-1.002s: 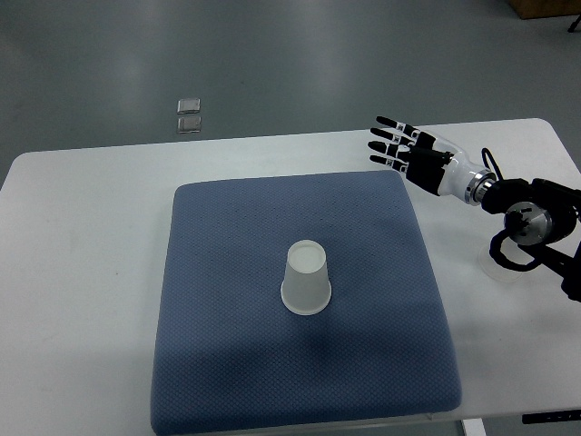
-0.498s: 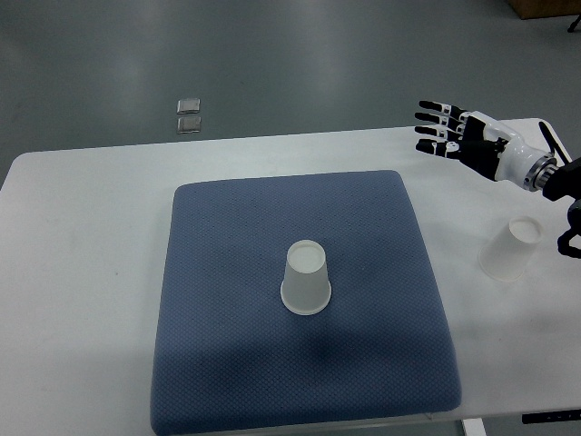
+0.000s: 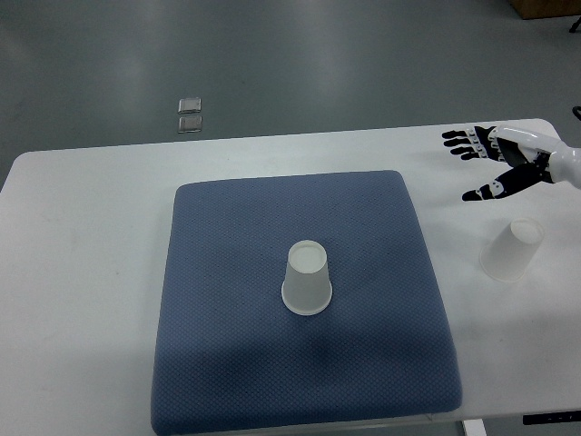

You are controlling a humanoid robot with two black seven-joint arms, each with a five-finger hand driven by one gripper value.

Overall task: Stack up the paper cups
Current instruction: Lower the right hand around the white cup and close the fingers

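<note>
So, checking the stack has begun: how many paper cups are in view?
2, both upside down: one cup on the blue mat, one cup on the table to the mat's right. Neither is stacked.

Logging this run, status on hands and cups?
Right hand open, empty, above the table cup. Mat cup upside down on blue mat. Not stacked. Nothing in the way.

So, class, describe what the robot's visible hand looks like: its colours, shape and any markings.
Only the right hand shows, at the picture's right edge. It is human-shaped, with slim black fingers carrying small white patches at the joints, a black palm and a glossy white shell over the back and wrist. No cables or sleeve are visible. The left arm is out of view.
</note>
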